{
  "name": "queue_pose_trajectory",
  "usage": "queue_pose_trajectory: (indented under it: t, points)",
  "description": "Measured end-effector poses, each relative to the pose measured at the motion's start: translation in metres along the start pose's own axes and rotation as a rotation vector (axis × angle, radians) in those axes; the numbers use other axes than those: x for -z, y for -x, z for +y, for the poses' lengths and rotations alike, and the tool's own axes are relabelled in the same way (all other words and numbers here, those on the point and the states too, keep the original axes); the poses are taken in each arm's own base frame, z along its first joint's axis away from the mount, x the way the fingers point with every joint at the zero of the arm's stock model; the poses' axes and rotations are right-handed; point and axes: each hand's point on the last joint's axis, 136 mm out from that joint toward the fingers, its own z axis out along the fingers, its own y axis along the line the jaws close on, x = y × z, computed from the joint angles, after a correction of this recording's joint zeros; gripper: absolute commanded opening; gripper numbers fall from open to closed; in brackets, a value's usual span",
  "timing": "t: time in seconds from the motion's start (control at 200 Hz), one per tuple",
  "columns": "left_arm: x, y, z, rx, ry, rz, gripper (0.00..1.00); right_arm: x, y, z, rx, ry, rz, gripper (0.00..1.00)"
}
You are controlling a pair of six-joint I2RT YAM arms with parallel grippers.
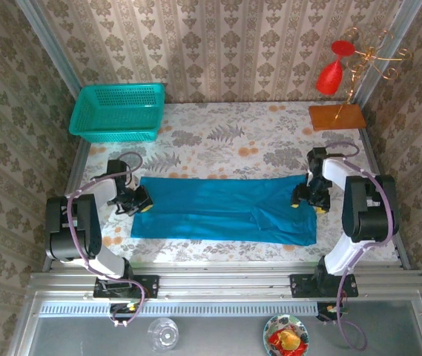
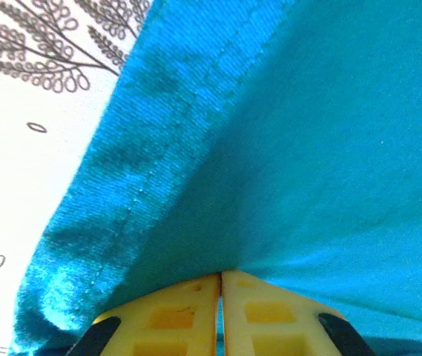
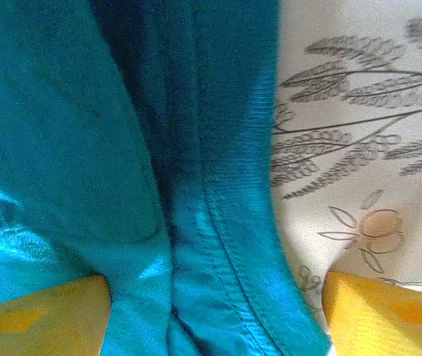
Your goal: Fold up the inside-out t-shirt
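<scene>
The inside-out t-shirt [image 1: 225, 208] lay as a long band across your counter [image 1: 218, 137]. Your left end effector [image 1: 138, 202], at its 9 o'clock end, was clamped on the cloth. The right end effector [image 1: 307, 196], at 3 o'clock, stood apart astride the hem [image 3: 229, 222]. A crosswise fold seemed next, and for that the right needed a pinch.

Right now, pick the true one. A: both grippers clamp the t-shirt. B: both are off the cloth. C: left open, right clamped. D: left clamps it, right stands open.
D: the left gripper pinches the t-shirt with fingers pressed together; the right gripper has its fingers wide apart astride the cloth's edge.
</scene>
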Motion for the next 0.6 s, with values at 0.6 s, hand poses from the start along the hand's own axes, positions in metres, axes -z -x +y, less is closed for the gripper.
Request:
queue_pose_trajectory:
  t: [0.6]
  points:
    - [0.001, 0.002, 0.001, 0.003, 0.005, -0.002, 0.12, -0.001, -0.012, 0.021, 0.026, 0.002, 0.007, 0.37]
